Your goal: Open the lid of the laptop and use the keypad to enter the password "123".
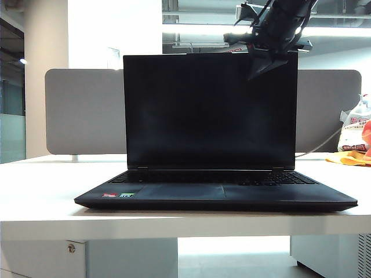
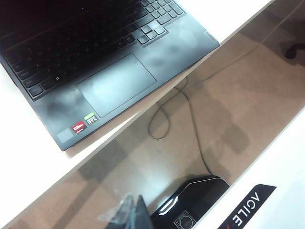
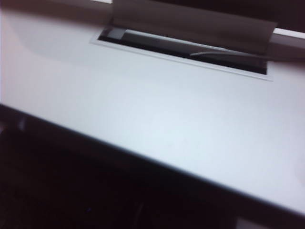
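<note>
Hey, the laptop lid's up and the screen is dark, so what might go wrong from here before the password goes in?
1. The right pincer, shut, hangs by the lid's top right corner; coming down to the keypad it might knock the lid backward.
2. The screen is black, so typed digits may not register.
3. The laptop sits right at the table edge; pressing keys could nudge it toward the drop.

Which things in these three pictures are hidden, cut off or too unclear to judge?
- Exterior view: the laptop screen is all black; nothing on it can be read.
- Exterior view: the keypad is seen edge-on; key labels are too small.
- Exterior view: the right gripper is a dark shape at the lid top corner; contact is unclear.
- Left wrist view: the left gripper is cut by the frame edge.
- Right wrist view: blurred.
</note>
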{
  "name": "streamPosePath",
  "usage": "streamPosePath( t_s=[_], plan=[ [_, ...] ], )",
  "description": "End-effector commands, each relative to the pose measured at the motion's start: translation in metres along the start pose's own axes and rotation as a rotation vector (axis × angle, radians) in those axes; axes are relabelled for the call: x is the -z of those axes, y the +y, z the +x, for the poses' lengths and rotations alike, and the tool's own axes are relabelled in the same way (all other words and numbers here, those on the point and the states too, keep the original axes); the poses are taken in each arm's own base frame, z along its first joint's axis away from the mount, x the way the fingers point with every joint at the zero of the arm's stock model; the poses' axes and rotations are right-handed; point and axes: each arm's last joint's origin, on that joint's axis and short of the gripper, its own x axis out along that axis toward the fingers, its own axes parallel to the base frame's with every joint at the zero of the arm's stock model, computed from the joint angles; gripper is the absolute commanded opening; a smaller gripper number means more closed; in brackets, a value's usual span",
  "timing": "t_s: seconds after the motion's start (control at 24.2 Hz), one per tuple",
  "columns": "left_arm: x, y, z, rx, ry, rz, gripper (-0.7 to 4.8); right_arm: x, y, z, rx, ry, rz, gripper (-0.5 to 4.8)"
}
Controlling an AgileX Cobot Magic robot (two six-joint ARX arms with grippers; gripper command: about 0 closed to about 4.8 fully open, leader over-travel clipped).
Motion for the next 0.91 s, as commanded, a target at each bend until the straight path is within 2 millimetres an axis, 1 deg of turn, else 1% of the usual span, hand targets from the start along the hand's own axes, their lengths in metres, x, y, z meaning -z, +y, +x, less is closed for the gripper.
streamPosePath(
  t_s=[0.04,0.25,0.5,0.62,0.74,0.83,0.91],
  plan=[
    [-0.001,0.001,-0.001,-0.022,-0.016,-0.005,-0.02,-0.014,-0.008,0.002,0.022,-0.084,0.012,-0.05],
    [-0.002,0.001,-0.001,-0.021,-0.021,-0.008,-0.02,-0.023,-0.008,0.008,0.017,-0.107,0.015,-0.05],
    [-0.002,0.0,-0.001,-0.02,-0.024,-0.009,-0.02,-0.022,-0.007,0.01,-0.012,-0.085,0.022,-0.05],
    [-0.003,0.0,-0.002,-0.016,-0.034,-0.01,-0.02,-0.017,-0.006,0.008,-0.078,-0.016,0.042,-0.05],
    [-0.008,-0.001,-0.004,0.016,-0.071,-0.006,-0.02,-0.008,-0.002,0.003,-0.153,0.09,0.048,-0.05],
    [-0.016,-0.003,-0.01,0.061,-0.131,0.002,-0.02,0.0,0.003,0.0,-0.182,0.177,0.046,-0.05],
    [-0.023,-0.004,-0.016,0.071,-0.185,0.012,-0.02,0.007,0.003,0.0,-0.18,0.24,0.037,-0.05]
  ],
)
